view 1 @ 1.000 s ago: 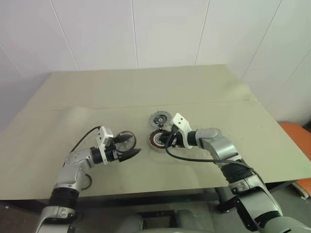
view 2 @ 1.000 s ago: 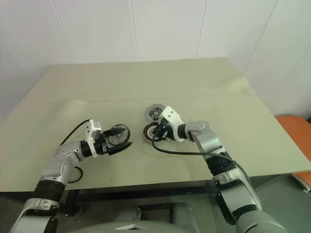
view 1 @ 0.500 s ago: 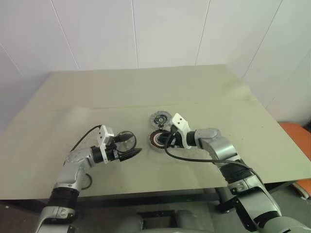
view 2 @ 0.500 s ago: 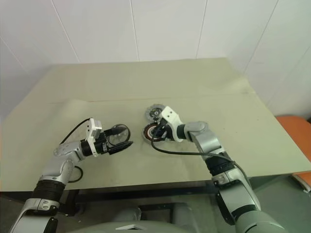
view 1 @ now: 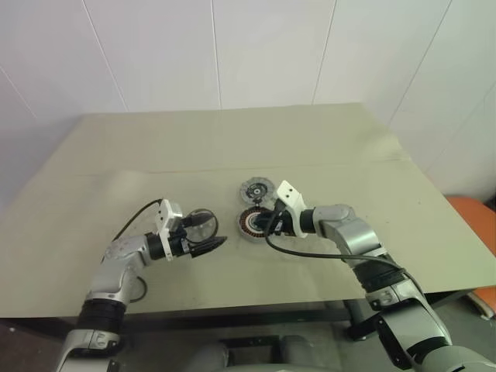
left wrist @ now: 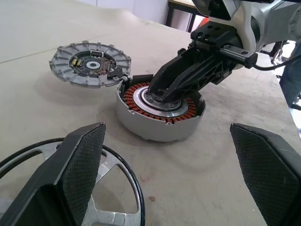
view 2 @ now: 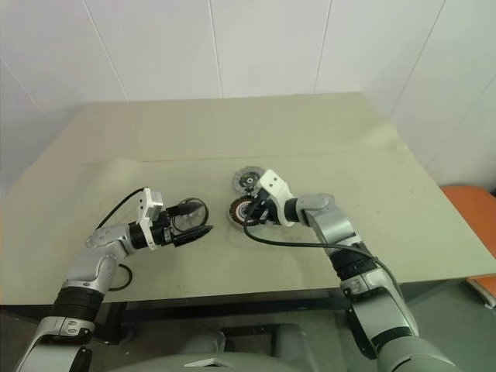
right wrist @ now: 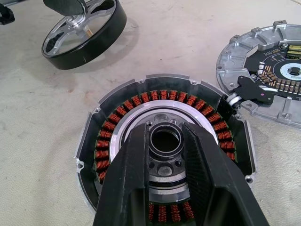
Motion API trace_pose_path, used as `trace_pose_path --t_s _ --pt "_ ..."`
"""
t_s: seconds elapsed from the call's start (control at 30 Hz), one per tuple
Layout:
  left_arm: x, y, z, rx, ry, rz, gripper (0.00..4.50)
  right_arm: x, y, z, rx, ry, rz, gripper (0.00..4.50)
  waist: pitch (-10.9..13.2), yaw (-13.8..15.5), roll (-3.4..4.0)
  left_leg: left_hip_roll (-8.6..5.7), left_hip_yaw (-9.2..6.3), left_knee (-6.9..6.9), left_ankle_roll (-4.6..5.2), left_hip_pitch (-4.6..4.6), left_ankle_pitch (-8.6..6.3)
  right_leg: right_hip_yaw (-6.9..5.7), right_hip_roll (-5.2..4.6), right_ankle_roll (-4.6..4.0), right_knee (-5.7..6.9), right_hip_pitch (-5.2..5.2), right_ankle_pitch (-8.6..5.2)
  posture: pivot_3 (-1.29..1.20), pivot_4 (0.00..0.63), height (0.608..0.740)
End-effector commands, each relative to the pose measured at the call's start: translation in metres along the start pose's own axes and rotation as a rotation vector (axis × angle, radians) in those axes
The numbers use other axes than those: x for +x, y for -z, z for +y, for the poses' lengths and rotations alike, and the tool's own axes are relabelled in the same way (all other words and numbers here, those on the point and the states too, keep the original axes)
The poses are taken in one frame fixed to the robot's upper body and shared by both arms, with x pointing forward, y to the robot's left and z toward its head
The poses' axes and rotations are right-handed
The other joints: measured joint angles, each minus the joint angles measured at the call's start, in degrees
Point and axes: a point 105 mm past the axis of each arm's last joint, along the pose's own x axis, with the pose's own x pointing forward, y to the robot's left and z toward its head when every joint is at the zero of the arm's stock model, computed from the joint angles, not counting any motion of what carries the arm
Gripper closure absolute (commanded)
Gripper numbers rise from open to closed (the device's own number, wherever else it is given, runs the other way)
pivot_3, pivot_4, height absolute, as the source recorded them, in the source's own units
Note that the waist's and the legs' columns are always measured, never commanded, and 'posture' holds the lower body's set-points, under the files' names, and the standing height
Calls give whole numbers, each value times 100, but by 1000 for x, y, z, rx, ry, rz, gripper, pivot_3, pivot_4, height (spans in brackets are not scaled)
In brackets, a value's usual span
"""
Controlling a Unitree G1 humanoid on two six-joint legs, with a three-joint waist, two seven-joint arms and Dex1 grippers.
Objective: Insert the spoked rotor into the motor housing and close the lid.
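The spoked rotor [right wrist: 82, 30], a black-rimmed wheel with silver spokes, lies flat on the table. My left gripper [view 1: 211, 230] is open and wide, one finger above the rotor's rim, holding nothing. To the rotor's right sits the motor housing [left wrist: 146, 128], a grey round cup ringed with copper-red windings. My right gripper [right wrist: 165, 134] reaches down into it, its black fingers shut on the dark central hub. The lid [left wrist: 89, 63], a silvery ribbed disc with a dark circuit board, lies flat just behind the housing, touching its rim.
The beige-covered table [view 1: 310, 147] has a crease running across its middle. Open surface stretches behind and to both sides of the parts. An orange object [view 1: 473, 221] stands off the table's right edge. White walls enclose the back.
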Motion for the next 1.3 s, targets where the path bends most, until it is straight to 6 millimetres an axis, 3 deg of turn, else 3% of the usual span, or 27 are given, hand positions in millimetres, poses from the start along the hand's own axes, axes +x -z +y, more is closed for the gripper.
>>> trace_pose_path --t_s 0.03,1.3 --pt "1 -12 0 53 15 -13 0 1 -4 2 0 -4 -13 3825 0 0 0 0 0 0 0 0 0 0 0 0 0 0 0 0 0 740" --pt "-2 -9 3 51 4 -9 0 2 -1 2 9 4 -8 3825 0 -1 0 0 0 0 0 0 0 0 0 0 0 0 0 0 0 740"
